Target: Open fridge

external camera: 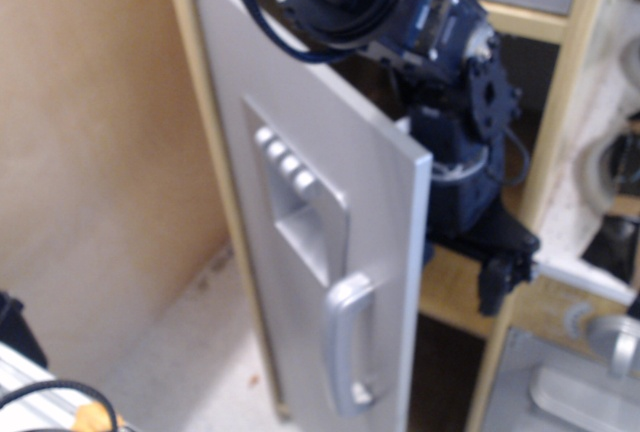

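The dark arm (pixel 400 12) descends from the top of the frame into the fridge (pixel 330 252) opening, behind the free edge of the grey door (pixel 300 152), which stands swung outward. The claw (pixel 495 272) points down beside the door edge, above the wooden shelf (pixel 450 287); whether it is spread or pressed together cannot be told. The door carries a dispenser panel (pixel 295 187) and a curved silver handle (pixel 345 357). Left of the fridge stands a plywood wall (pixel 90 152); below it lies a speckled floor (pixel 190 372).
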Robot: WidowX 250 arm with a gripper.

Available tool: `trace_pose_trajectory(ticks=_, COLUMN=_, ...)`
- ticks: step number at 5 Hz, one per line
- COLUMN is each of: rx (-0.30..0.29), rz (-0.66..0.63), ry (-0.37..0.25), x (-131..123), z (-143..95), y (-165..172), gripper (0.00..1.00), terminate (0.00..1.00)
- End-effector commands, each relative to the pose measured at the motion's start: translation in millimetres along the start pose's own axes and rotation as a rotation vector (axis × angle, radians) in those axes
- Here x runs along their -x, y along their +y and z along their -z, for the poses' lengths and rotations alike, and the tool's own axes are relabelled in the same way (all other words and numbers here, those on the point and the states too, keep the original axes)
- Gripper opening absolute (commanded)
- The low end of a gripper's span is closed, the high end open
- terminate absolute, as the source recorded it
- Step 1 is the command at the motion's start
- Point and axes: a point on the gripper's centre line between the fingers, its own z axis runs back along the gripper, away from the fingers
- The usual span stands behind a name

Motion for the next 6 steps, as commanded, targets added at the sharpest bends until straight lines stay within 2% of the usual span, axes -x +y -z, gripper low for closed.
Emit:
trace_pose_trajectory(ticks=1, rx=-0.022, rz=-0.042, ry=-0.010, x=1, z=-31, y=24, gripper=1.00, terminate=0.00)
trace_pose_trajectory(ticks=2, rx=-0.083, rz=-0.057, ry=0.016, x=8, z=-47, y=32, gripper=1.00, terminate=0.00)
trace_pose_trajectory(ticks=6, rx=-0.130, rz=-0.113, ry=-0.067, x=54, z=-61, y=107, gripper=1.00, terminate=0.00)
